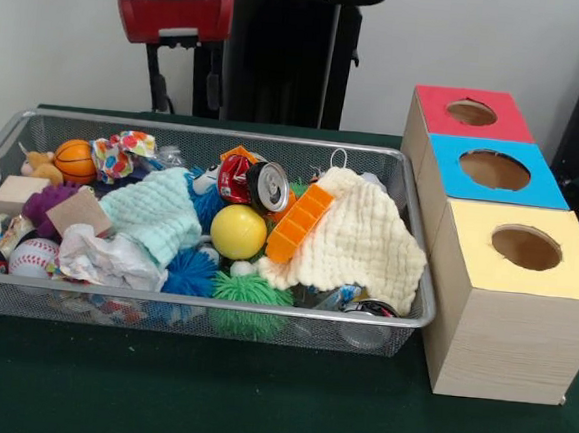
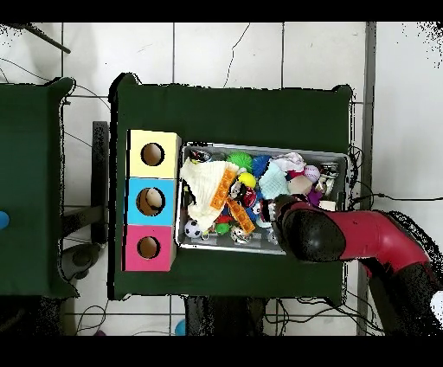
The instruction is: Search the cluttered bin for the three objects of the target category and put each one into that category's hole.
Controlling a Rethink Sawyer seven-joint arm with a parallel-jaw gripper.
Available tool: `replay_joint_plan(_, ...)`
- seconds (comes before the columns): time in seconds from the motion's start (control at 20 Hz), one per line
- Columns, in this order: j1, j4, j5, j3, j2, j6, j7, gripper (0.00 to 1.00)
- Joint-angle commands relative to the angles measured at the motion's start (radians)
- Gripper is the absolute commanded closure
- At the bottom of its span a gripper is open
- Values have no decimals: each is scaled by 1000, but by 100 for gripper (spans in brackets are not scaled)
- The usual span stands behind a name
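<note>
The silver wire-mesh bin (image 1: pixel 275 140) lies across the table, full of clutter; it also shows in the overhead view (image 2: pixel 260 147). A plain white wrinkly bag (image 1: pixel 106 257) lies at its front left, seen from above (image 2: pixel 290 162) near the front rim. A polka-dot bag (image 1: pixel 119 153) lies at the back left. I see no third bag. The yellow-topped box's hole (image 1: pixel 526 247) (image 2: pixel 152 154) stands right of the bin. My gripper (image 1: pixel 183 106) hangs open and empty above the bin's back left edge. From above, the arm (image 2: pixel 311 232) partly hides it.
A mint cloth (image 1: pixel 154 211), cream cloth (image 1: pixel 358 237), yellow ball (image 1: pixel 238 233), orange block (image 1: pixel 299 222), soda can (image 1: pixel 257 184), basketball (image 1: pixel 75 160) and baseball (image 1: pixel 34 255) crowd the bin. Blue-topped (image 1: pixel 494 169) and red-topped (image 1: pixel 471 112) boxes stand behind the yellow one.
</note>
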Motion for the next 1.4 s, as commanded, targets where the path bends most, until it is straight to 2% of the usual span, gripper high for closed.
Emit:
replay_joint_plan(0.05, 9, -83, -147, 25, 21, 105, -260, 0)
replay_joint_plan(0.35, 5, -96, -230, 22, 44, 80, -262, 0)
replay_joint_plan(0.85, -44, -130, -235, 66, 91, 122, -324, 0)
replay_joint_plan(1.4, -28, -129, -355, 10, 204, 12, -224, 0)
